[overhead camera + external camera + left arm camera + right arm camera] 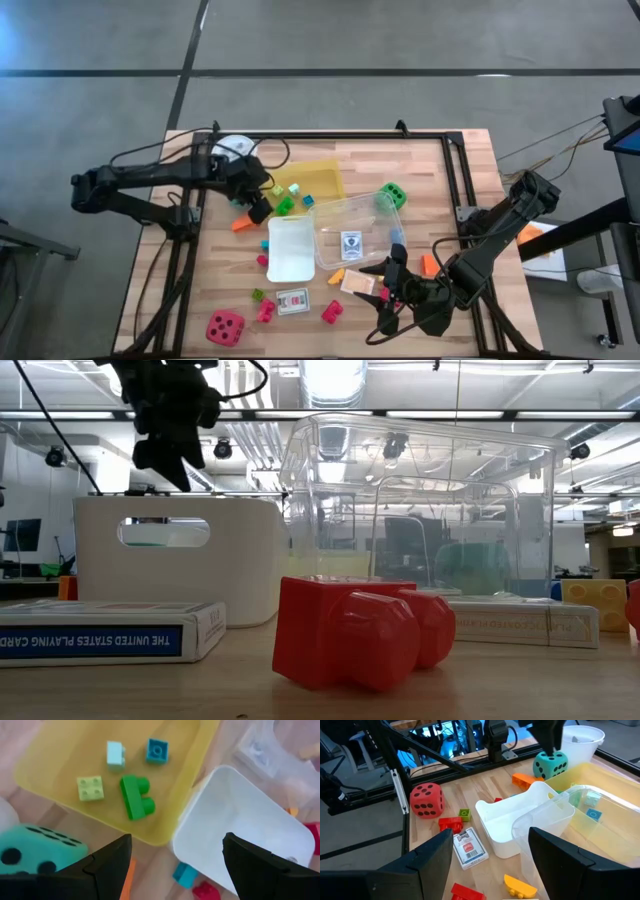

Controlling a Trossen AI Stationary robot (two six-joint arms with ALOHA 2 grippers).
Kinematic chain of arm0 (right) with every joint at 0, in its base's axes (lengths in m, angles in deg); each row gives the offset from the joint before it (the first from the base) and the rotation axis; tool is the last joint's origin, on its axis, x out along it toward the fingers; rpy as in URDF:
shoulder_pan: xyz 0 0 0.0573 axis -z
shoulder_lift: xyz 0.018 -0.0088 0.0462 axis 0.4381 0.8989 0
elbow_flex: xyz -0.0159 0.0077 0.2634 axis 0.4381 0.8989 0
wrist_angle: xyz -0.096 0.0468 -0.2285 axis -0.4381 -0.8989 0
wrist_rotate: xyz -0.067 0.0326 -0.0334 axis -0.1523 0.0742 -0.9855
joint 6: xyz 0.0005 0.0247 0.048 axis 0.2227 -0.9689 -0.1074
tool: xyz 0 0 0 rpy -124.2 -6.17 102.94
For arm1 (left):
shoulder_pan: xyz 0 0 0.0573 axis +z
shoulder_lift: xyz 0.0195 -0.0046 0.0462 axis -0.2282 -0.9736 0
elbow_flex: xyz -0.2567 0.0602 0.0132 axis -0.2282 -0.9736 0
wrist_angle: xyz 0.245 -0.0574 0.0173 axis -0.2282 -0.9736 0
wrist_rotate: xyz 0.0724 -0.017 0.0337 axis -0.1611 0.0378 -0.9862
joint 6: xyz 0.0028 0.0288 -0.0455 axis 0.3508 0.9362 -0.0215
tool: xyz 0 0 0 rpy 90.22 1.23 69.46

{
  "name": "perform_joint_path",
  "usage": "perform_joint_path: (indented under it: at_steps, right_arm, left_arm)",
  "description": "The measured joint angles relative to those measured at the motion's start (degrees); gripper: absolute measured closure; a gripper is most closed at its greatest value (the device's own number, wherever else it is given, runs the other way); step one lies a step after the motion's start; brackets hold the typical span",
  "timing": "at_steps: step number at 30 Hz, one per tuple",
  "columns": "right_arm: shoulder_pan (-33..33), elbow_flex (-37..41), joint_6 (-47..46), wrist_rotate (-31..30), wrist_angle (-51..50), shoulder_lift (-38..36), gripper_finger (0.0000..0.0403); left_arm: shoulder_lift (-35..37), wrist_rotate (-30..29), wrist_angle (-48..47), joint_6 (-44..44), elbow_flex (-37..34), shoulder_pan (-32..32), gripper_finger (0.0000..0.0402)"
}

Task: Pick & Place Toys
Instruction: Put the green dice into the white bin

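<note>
Green block (136,797) in yellow tray (60,755)

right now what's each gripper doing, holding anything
left gripper: open, holding nothing, above the yellow tray and white bin.
right gripper: open, holding nothing, near the table's front edge.

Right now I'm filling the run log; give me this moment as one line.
left end effector: open, over yellow tray | right end effector: open, near white bin | toys: scattered

Clearance around the central containers

The white bin (290,248), clear box (362,228) and yellow tray (318,181) are crowding the tabletop (440,180) centre; bare wood is lying open at its far right corner.
</note>
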Motion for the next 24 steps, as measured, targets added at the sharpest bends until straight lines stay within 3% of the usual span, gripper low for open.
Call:
perform_joint_path:
  at_steps: [13, 18, 24]
  right_arm:
    - [0.00, 0.00, -2.35, 0.87, 5.69, -0.04, 0.0147]
    - [0.00, 0.00, -9.07, 2.60, 2.09, -0.04, 0.0147]
    - [-0.02, -0.04, -18.02, 10.17, -6.33, -0.09, 0.0147]
  left_arm:
    - [-0.01, -1.46, -6.19, -6.33, 2.03, -11.20, 0.0101]
    - [0.01, -4.51, -9.36, -12.52, 3.33, -18.32, 0.0101]
    - [-0.01, -4.63, -10.09, -18.79, 3.66, -26.90, 0.0102]
